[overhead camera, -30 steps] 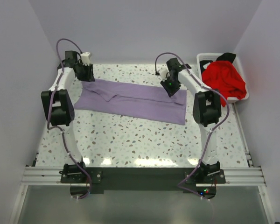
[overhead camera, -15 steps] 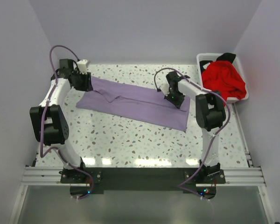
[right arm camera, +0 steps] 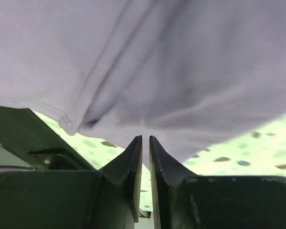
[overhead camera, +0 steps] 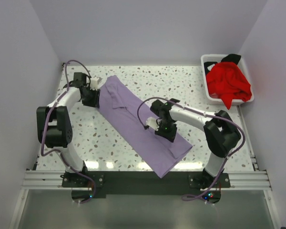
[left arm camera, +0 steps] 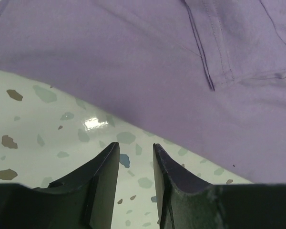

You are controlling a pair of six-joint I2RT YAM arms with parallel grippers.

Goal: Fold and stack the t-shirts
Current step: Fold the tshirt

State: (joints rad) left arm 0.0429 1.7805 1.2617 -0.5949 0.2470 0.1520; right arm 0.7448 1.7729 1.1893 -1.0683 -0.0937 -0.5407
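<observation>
Top view: lavender t-shirt [overhead camera: 133, 121] is lying on the table [overhead camera: 190, 81], stretched in a long diagonal band running from far left toward the near right edge. Cloth is narrow, sides folded in, a seam and a sleeve fold showing near its far end.

Left fingers [left arm camera: 113, 160] are sitting low over bare table just beside the far-left edge of the lavender t-shirt. They are parted, with speckled tabletop showing in the gap and nothing between them. The cloth edge is running just ahead of the tips, not touching them.

Right fingers [right arm camera: 139, 145] are nearly closed, only a thin slit between them. From the right wrist view the lavender cloth is dipping down to the tips and hanging above them, so they appear to be pinching it. From above, this arm is reaching across the near end of the shirt, over the cloth.

Red t-shirt [overhead camera: 229, 83] is heaped in the white basket [overhead camera: 209, 62] at the far right corner, spilling over its near rim. Black t-shirt [overhead camera: 231, 58] is peeking out behind it, at the basket's far side.
</observation>
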